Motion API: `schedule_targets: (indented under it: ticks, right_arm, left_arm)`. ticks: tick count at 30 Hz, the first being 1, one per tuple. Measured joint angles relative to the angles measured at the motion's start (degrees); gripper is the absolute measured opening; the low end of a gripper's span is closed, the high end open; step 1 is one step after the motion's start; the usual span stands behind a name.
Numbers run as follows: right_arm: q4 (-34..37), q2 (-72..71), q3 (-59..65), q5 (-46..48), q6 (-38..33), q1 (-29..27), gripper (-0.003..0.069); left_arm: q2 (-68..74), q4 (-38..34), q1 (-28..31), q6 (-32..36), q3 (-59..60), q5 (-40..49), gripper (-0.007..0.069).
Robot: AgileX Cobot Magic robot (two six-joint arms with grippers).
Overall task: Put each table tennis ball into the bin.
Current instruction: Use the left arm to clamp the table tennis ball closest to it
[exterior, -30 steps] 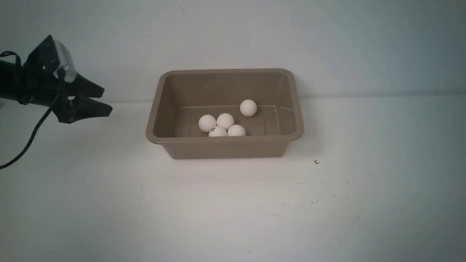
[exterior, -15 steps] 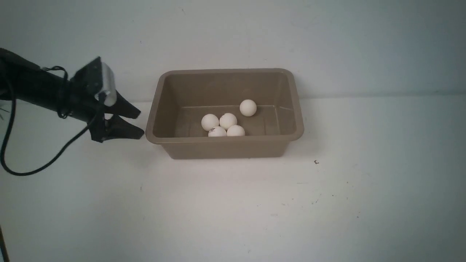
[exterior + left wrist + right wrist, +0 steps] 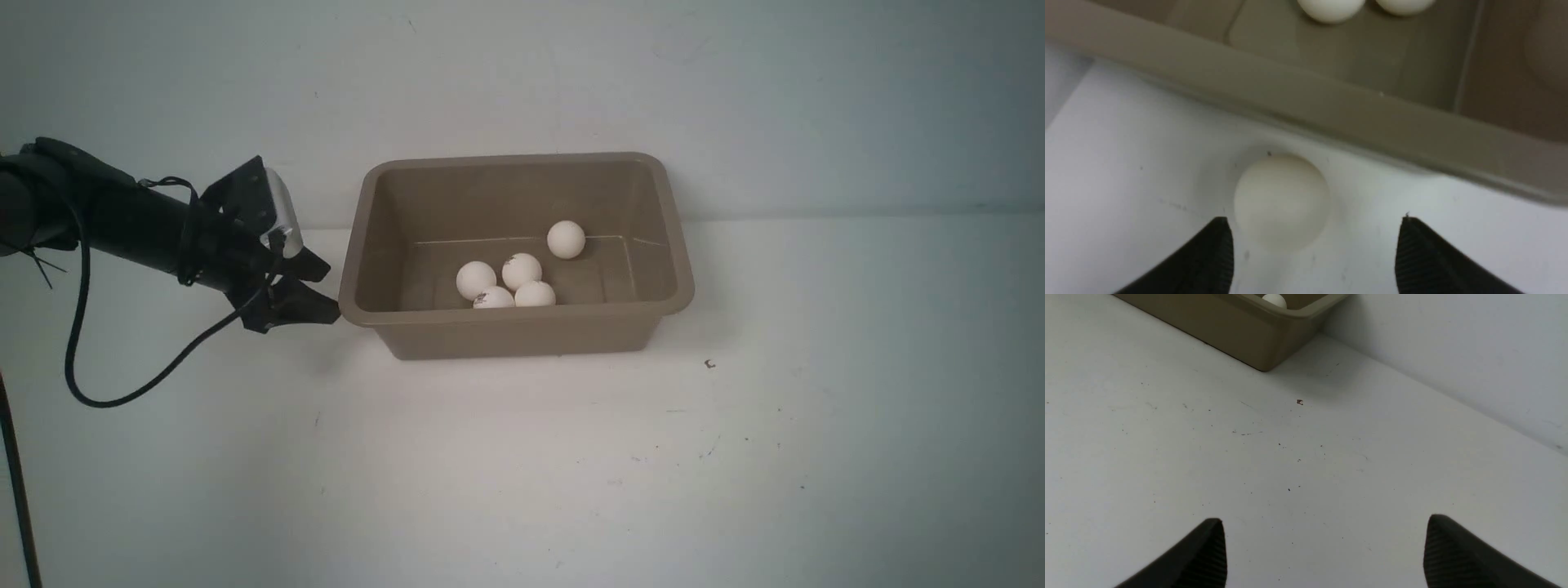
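The taupe bin (image 3: 514, 313) stands at the back middle of the white table with several table tennis balls (image 3: 522, 270) inside, one (image 3: 566, 239) apart near its far wall. My left gripper (image 3: 331, 288) is open, low at the bin's left wall, its tips right against the rim. In the left wrist view another ball (image 3: 1282, 200) lies on the table between the left gripper (image 3: 1314, 220) and the bin's rim (image 3: 1331, 110), near one fingertip and ungripped. In the front view the arm hides this ball. My right gripper (image 3: 1326, 518) hangs open over bare table.
A pale wall rises close behind the bin. A black cable (image 3: 122, 392) loops down from the left arm to the table. A small dark speck (image 3: 709, 363) lies on the table right of the bin. The bin's corner (image 3: 1237, 326) shows in the right wrist view.
My left arm has swung right and down to the bin's left wall. The bin has shifted slightly right, and the balls inside have rolled a little.
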Motion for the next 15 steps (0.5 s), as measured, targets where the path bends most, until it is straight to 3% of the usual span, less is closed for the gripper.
schedule_targets:
  ticks: [15]
  right_arm:
    - [0.0,0.0,0.0,0.0,0.0,0.0,0.0589]
  left_arm:
    - [2.62,-4.13,-1.49,2.11,0.0,-4.88,0.0478]
